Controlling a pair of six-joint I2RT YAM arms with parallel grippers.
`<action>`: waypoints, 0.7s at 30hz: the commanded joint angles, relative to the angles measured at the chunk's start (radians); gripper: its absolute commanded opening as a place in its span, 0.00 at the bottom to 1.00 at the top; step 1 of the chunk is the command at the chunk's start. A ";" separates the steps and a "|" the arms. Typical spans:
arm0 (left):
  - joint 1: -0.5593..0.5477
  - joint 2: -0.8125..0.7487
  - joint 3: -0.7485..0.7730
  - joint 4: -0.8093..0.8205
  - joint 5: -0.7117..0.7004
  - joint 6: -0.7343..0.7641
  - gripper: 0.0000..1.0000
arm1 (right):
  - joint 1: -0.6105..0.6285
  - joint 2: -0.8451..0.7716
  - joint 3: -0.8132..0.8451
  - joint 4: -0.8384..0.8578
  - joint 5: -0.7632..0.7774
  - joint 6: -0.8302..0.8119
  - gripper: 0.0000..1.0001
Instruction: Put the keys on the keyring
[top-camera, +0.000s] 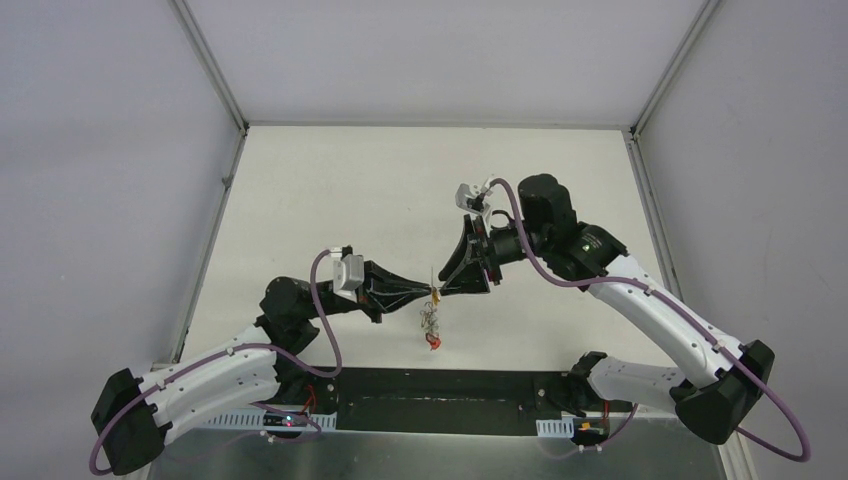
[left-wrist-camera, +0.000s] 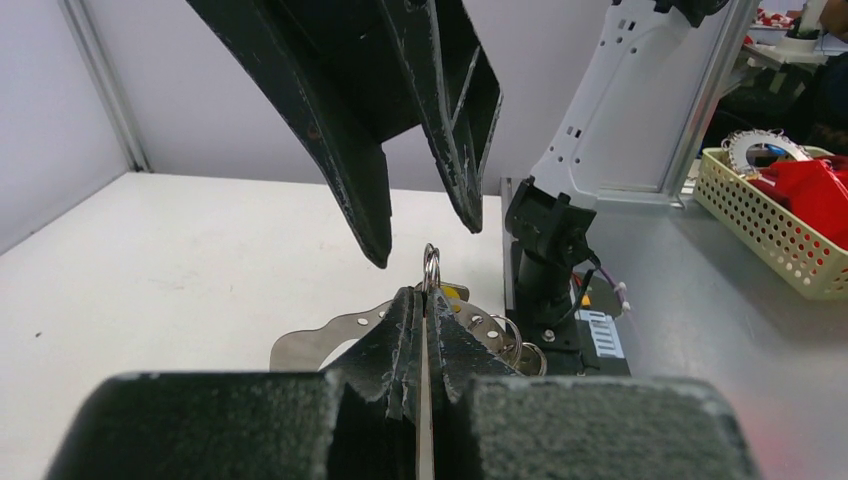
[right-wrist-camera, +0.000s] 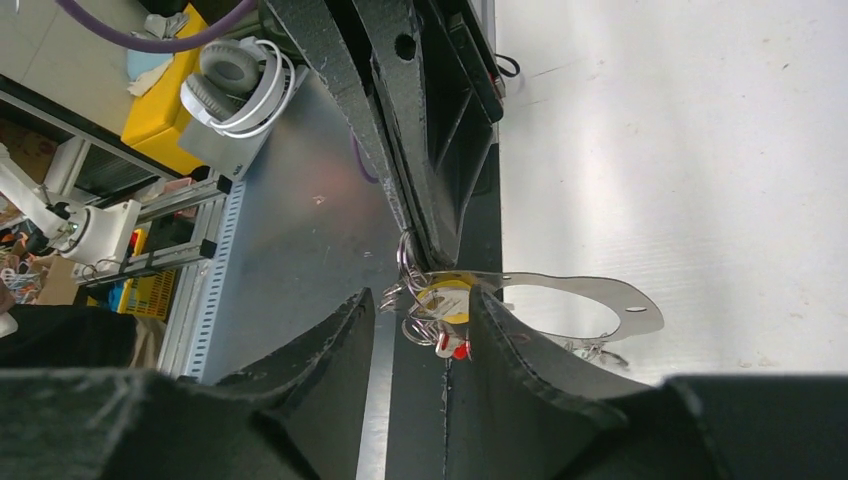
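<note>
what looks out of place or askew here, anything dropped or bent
Nothing stands out. The left gripper is shut on the keyring in mid-air, the keys hang in a bunch below it, and the right gripper is open on either side of that bunch. No bend or damage shows.

2 grippers: left gripper (left-wrist-camera: 424, 300), right gripper (right-wrist-camera: 420, 300). 1 keyring (right-wrist-camera: 648, 318), at left fingertips. Keys (top-camera: 430, 322): 1 bunch below both fingertips, no. unclear. Tags seen: 1 yellow tag (right-wrist-camera: 445, 297), 1 red tag (right-wrist-camera: 459, 350), btwn right fingers.
</note>
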 joint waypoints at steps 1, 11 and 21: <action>-0.009 0.004 0.001 0.146 -0.022 -0.029 0.00 | -0.005 -0.017 -0.012 0.108 -0.043 0.052 0.40; -0.009 0.010 0.005 0.150 -0.026 -0.034 0.00 | -0.004 -0.016 -0.046 0.152 -0.028 0.078 0.24; -0.009 -0.004 0.001 0.139 -0.042 -0.030 0.00 | -0.005 -0.029 -0.068 0.140 -0.011 0.052 0.03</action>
